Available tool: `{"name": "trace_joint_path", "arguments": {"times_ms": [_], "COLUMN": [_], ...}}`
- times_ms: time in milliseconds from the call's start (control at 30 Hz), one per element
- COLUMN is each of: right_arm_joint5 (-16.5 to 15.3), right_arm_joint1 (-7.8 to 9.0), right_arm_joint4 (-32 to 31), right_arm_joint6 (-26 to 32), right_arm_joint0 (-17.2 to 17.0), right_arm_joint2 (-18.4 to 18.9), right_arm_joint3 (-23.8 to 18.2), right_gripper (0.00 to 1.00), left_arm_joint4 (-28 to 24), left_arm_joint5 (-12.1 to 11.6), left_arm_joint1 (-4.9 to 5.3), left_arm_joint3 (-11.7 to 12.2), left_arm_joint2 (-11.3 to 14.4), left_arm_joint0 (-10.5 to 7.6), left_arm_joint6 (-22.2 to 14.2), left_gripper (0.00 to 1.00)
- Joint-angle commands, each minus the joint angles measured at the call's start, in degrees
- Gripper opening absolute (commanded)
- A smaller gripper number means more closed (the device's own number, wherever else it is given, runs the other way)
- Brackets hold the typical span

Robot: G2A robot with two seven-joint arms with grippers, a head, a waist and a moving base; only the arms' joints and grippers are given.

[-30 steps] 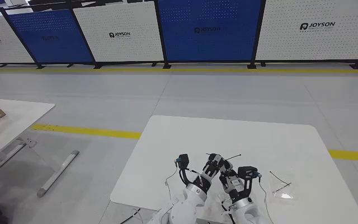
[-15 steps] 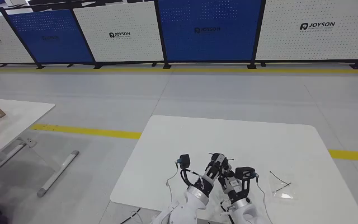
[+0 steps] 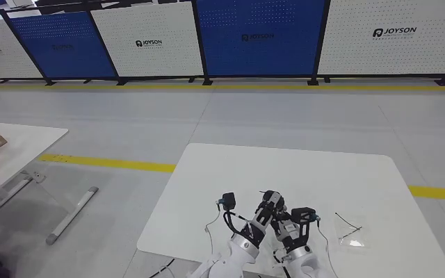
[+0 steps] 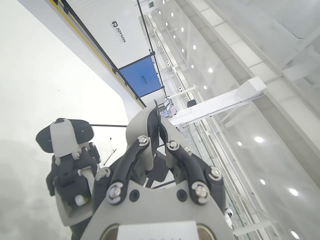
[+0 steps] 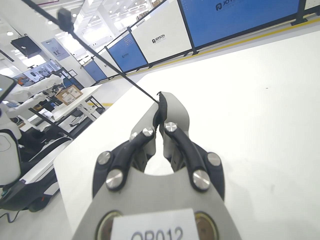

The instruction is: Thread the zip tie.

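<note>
Left wrist view: above the near edge of the white table [image 3: 278,167], the left gripper [image 4: 157,113] pinches an end of the thin black plastic zip tie [image 5: 65,19], jaws closed; the right gripper [image 5: 160,101], likewise clamped, holds its strap. Best held taut, aligned with the head, drawn steadily.

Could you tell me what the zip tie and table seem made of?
The zip tie looks like matte black plastic: a thin straight strap with a blocky head. The table has a smooth white top, maybe laminate or painted board; unclear which.
</note>
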Motion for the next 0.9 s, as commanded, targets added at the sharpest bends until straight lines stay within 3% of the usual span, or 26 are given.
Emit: {"name": "trace_joint_path", "arguments": {"times_ms": [0, 233, 433, 667, 867], "right_arm_joint5": [0.0, -2.5, -5.8, -9.5, -11.6], "right_arm_joint1": [0.02, 0.72, 1.52, 2.34, 3.03], "right_arm_joint4": [0.9, 4.1, 8.4, 15.1, 20.0], "right_arm_joint6": [-0.4, -3.1, -5.9, -10.4, -12.6], "right_arm_joint0": [-0.3, -3.4, -7.8, -12.6, -16.7], "right_arm_joint2": [0.3, 4.2, 8.9, 16.2, 23.6], "right_arm_joint3": [-0.5, -3.1, -8.1, -12.4, -15.4], "right_gripper": [1.0, 1.0, 1.0, 1.0, 1.0], "left_arm_joint4": [0.1, -1.8, -3.6, -5.6, -7.4], "left_arm_joint5": [0.5, 2.1, 2.1, 1.4, 0.0], "left_arm_joint1": [-0.06, -0.36, -0.34, -0.25, -0.4], "left_arm_joint3": [0.4, 3.0, 4.6, 6.4, 8.6], "left_arm_joint2": [-0.1, -1.0, -2.8, -4.9, -5.2], "left_arm_joint0": [-0.24, -1.58, -1.56, -0.86, -1.05], "left_arm_joint6": [0.6, 2.0, 2.8, 3.5, 3.5], "left_gripper": [0.0, 0.0, 0.0, 0.0, 0.0]}}
